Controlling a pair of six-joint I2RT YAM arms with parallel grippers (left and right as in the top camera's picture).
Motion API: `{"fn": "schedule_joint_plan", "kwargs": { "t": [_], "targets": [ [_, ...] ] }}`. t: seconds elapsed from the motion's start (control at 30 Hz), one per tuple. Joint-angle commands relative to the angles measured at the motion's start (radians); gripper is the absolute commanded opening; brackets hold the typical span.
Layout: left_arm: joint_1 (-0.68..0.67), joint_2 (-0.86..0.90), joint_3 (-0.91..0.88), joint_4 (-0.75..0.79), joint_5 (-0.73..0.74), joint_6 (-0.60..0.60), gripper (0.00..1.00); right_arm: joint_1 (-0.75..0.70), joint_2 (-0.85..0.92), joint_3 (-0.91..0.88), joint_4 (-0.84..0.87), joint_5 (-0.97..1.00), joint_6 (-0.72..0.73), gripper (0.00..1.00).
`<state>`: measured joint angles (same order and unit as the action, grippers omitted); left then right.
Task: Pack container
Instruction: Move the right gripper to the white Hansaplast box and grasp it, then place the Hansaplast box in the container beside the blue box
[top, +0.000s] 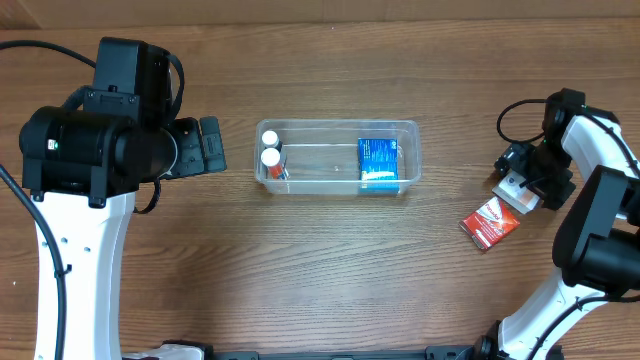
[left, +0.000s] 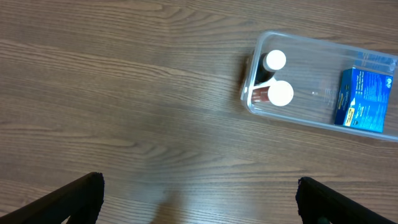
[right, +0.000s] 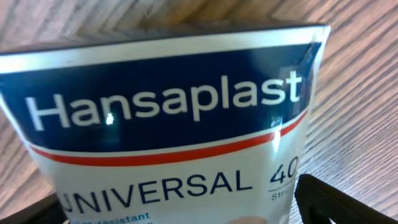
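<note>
Where the table lies closest to the arm bases, a red packet (top: 490, 222) rests flat on the wood. Just beyond it, the right gripper (top: 528, 180) has its fingers open around a white-and-blue Hansaplast box (right: 174, 124). Farther back, mid-table, sits the clear container (top: 320, 165), with two white-capped bottles (top: 271, 157) at its left end and a blue box (top: 378, 162) at its right. Beside that left end the left gripper (top: 213, 146) gapes wide, holding nothing.

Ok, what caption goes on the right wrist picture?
Blue-and-white Hansaplast plaster pack fills the view above the brown wooden table.
</note>
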<state>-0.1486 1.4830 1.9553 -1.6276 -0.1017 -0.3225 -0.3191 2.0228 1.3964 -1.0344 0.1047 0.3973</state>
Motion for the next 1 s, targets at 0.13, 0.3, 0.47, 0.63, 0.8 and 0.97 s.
{"fn": "schedule_joint_plan", "kwargs": {
  "t": [0.13, 0.3, 0.47, 0.63, 0.8, 0.97],
  "targets": [
    [0.004, 0.001, 0.01, 0.001, -0.005, -0.014, 1.0, 0.0, 0.0, 0.0, -0.005, -0.041, -0.002, 0.77],
    [0.004, 0.001, 0.01, 0.001, -0.005, -0.014, 1.0, 0.003, -0.012, 0.082, -0.089, -0.056, -0.002, 0.74],
    [0.004, 0.001, 0.01, 0.001, -0.005, -0.014, 1.0, 0.061, -0.116, 0.221, -0.189, -0.062, -0.021, 0.75],
    [0.004, 0.001, 0.01, 0.001, -0.005, -0.014, 1.0, 0.231, -0.297, 0.312, -0.254, -0.062, -0.065, 0.75],
    [0.004, 0.001, 0.01, 0.001, -0.005, -0.014, 1.0, 0.518, -0.399, 0.312, -0.242, -0.062, -0.033, 0.75],
    [0.004, 0.001, 0.01, 0.0, -0.005, -0.014, 1.0, 0.741, -0.349, 0.311, -0.172, -0.062, 0.021, 0.76]
  ]
}}
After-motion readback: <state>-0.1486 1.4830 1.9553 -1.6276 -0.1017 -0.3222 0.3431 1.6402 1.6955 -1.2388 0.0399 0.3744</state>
